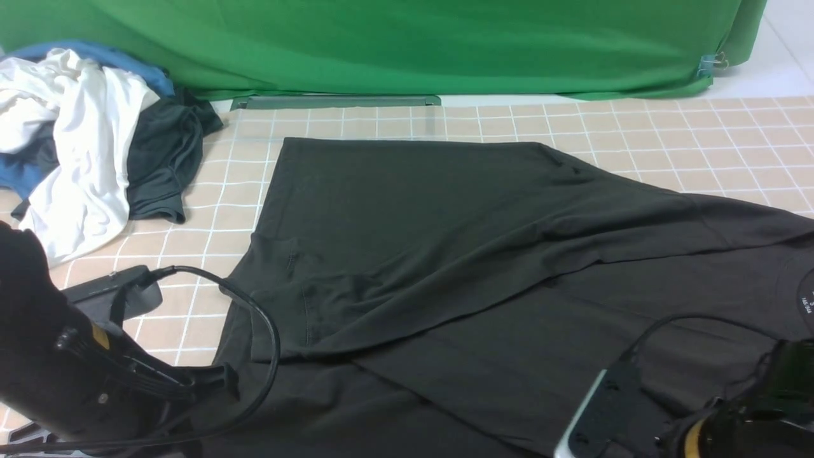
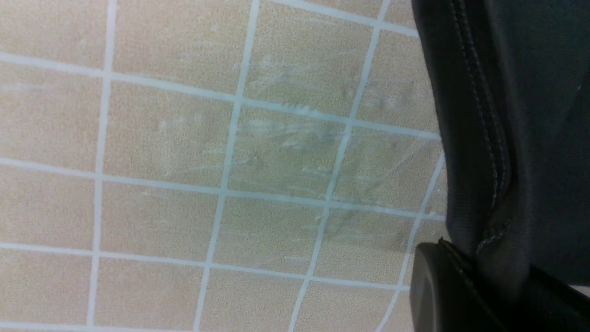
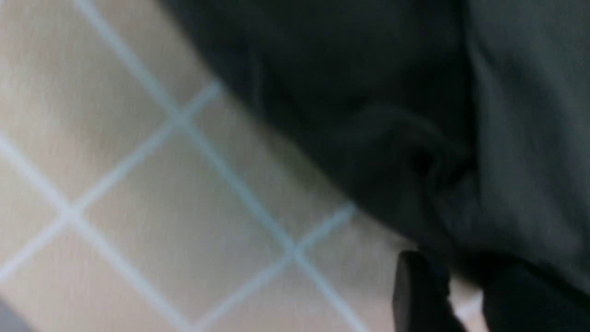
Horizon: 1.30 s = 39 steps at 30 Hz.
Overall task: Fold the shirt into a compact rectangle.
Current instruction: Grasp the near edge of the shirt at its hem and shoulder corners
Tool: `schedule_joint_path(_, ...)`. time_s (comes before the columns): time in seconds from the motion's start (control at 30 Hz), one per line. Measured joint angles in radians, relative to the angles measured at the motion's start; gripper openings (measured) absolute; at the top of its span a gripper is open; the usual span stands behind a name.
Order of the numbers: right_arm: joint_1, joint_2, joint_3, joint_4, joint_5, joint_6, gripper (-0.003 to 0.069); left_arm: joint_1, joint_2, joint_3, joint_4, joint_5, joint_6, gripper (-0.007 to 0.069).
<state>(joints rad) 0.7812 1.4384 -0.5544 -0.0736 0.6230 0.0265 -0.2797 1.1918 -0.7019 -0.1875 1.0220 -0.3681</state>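
The black shirt lies spread over the tan grid table. One side is folded over toward the middle, and its white neck label shows at the right edge. At the near left, my left gripper is shut on the shirt's stitched hem; the cloth runs in between its fingers. My right arm rests over the shirt at the near right. In the blurred right wrist view, my right gripper has its jaws apart, with table showing between them and dark cloth bunched just beyond the tips.
A pile of clothes sits at the back left: a white garment, a blue one and a dark grey one. A green backdrop hangs behind the table. A cable loops from the left arm.
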Motion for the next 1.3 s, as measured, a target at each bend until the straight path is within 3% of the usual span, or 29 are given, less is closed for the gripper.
schedule_joint_path(0.13,0.000,0.034,-0.023,0.000,-0.031,-0.026,0.0293,0.000,0.000,-0.001,0.000,-0.003,0.002,0.0030)
schedule_joint_path(0.47,0.000,0.083,-0.083,0.000,0.003,-0.072,0.0302,0.000,0.000,-0.001,0.000,-0.006,0.014,0.0030)
schedule_joint_path(0.73,0.000,0.097,-0.126,-0.020,0.052,-0.075,0.0436,0.000,0.000,-0.001,0.000,-0.009,0.016,0.0030)
schedule_joint_path(0.93,0.000,0.125,-0.130,-0.034,0.036,-0.076,0.0433,0.000,0.000,-0.002,0.000,-0.015,0.017,0.0030)
schedule_joint_path(1.07,0.000,0.149,-0.140,-0.030,0.048,-0.099,0.0377,0.000,0.000,-0.002,0.000,-0.015,0.017,0.0030)
schedule_joint_path(1.17,0.000,0.161,-0.149,-0.033,0.049,-0.125,0.0216,0.000,0.000,-0.002,0.000,-0.015,0.019,0.0030)
schedule_joint_path(1.2,0.000,0.162,-0.149,-0.033,0.048,-0.127,0.0203,0.000,0.000,-0.002,0.000,-0.015,0.020,0.0030)
schedule_joint_path(1.27,0.000,0.166,-0.154,-0.051,0.049,-0.136,0.0076,0.000,0.000,-0.002,0.000,-0.015,0.026,0.0030)
schedule_joint_path(1.3,0.000,0.168,-0.161,-0.055,0.057,-0.141,0.0064,0.000,0.000,-0.002,0.000,-0.015,0.033,0.0030)
